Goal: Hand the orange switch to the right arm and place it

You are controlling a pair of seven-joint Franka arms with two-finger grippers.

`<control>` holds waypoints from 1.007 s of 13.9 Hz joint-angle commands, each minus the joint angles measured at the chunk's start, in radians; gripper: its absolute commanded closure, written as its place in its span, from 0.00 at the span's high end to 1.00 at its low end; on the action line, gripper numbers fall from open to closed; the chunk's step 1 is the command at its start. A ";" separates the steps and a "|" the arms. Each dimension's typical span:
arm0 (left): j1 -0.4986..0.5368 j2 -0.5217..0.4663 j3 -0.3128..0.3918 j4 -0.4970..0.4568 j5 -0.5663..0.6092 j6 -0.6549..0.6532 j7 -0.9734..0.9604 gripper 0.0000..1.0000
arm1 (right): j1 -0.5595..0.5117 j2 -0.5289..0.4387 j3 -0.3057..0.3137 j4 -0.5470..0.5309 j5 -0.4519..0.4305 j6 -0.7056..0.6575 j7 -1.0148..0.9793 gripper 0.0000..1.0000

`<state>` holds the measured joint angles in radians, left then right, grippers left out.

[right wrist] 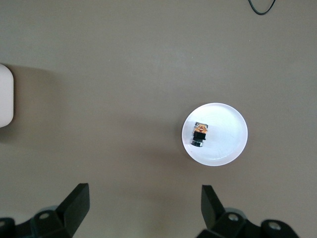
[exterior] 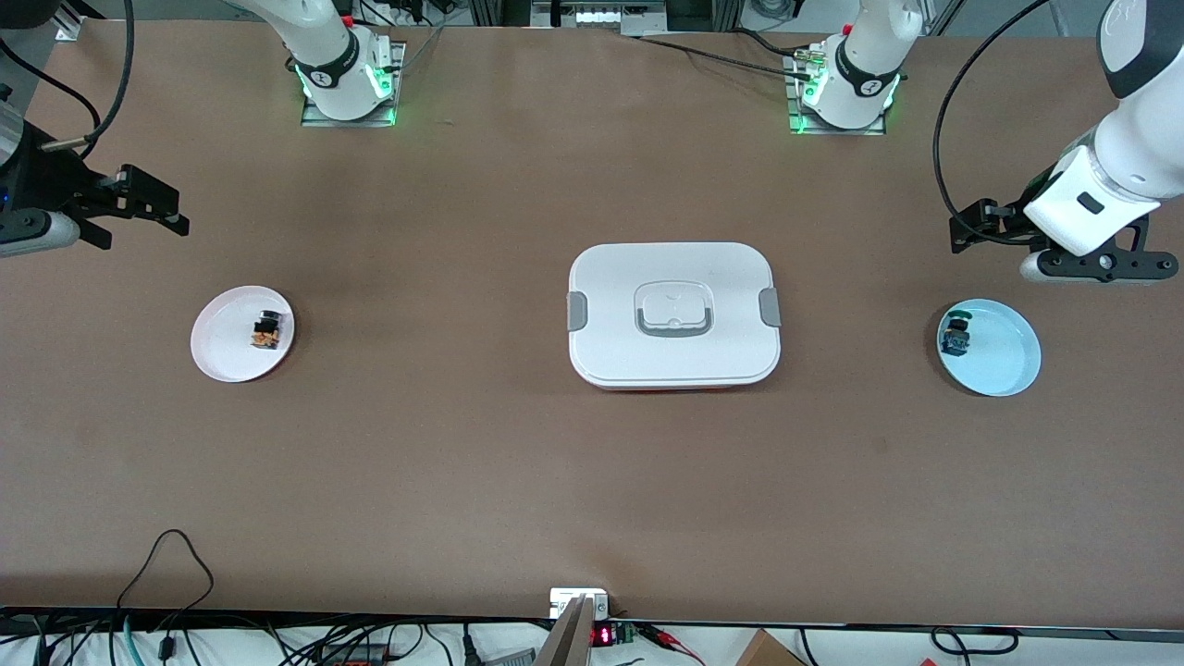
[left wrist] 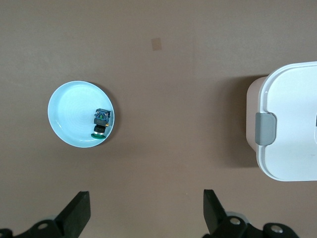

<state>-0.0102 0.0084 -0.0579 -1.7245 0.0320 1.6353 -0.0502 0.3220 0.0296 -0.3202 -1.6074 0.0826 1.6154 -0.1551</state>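
Note:
The orange switch (exterior: 266, 330) lies on a white plate (exterior: 222, 347) toward the right arm's end of the table. It also shows in the right wrist view (right wrist: 199, 134) on that plate (right wrist: 228, 134). My right gripper (exterior: 157, 205) is open and empty, up over bare table beside the white plate; its jaws stand wide apart in the right wrist view (right wrist: 143, 196). My left gripper (exterior: 964, 231) is open and empty, up over bare table beside a light blue plate (exterior: 1004, 356); it also shows in the left wrist view (left wrist: 146, 201).
A tiny black switch with blue and green parts (exterior: 957, 338) lies on the light blue plate (left wrist: 69, 114), also seen in the left wrist view (left wrist: 100, 122). A white lidded container (exterior: 673, 314) sits mid-table. Cables run along the table's front edge.

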 commanded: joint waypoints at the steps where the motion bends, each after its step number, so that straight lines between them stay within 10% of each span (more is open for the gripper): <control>1: -0.002 -0.010 0.000 0.008 -0.012 -0.018 -0.007 1.00 | -0.177 0.010 0.188 0.038 0.006 -0.043 0.005 1.00; 14: -0.002 -0.010 0.000 0.008 -0.012 -0.020 -0.007 1.00 | -0.181 -0.003 0.248 0.035 -0.081 -0.072 0.120 1.00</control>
<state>-0.0103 0.0084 -0.0579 -1.7245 0.0320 1.6348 -0.0502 0.1586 0.0282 -0.0890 -1.5851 0.0092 1.5567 -0.0453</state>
